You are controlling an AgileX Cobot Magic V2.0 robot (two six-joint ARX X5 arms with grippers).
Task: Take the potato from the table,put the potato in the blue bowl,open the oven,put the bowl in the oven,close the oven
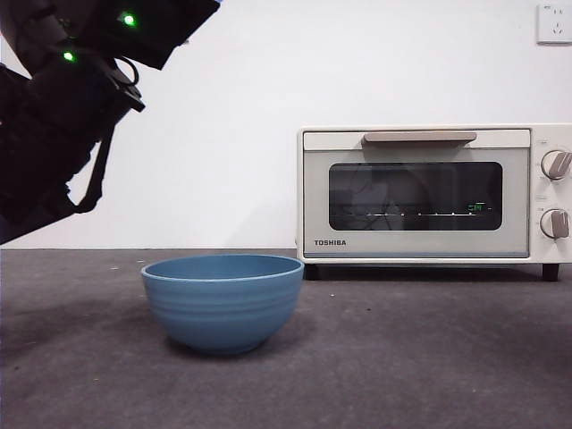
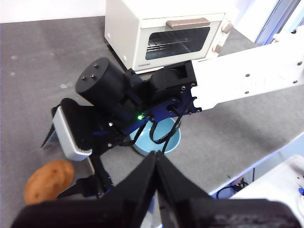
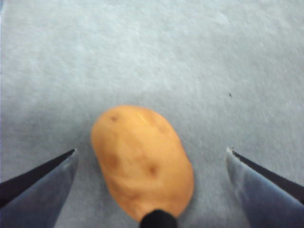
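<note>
Right now the right pincer [image 3: 151, 156] hangs spread wide over the potato [image 3: 142, 164], one jaw on each side and neither touching it — the potato lies on the bare desk [image 3: 190, 57] between them, its long axis running slantwise to the line between the jaws. The step in hand looks like the first one, taking the potato, and the grip is not yet made. To do it well, I would lower the pincer until the jaw tips sit below the potato's widest part, near the desk, and centre it so both jaws meet the skin together; closing off-centre could roll so smooth and rounded a thing aside. Closing across the narrow width seems the surer hold. From the left wrist view the same arm reaches across above the blue bowl [image 2: 159, 140], with the potato [image 2: 49, 181] well apart from the bowl on the side away from the oven [image 2: 164, 33] — so the carry is short but must clear the rim. The left pincer [image 2: 156, 164] waits above, jaws pressed together and holding nothing. The oven door is closed, the bowl [image 1: 223, 302] standing in front of it.
</note>
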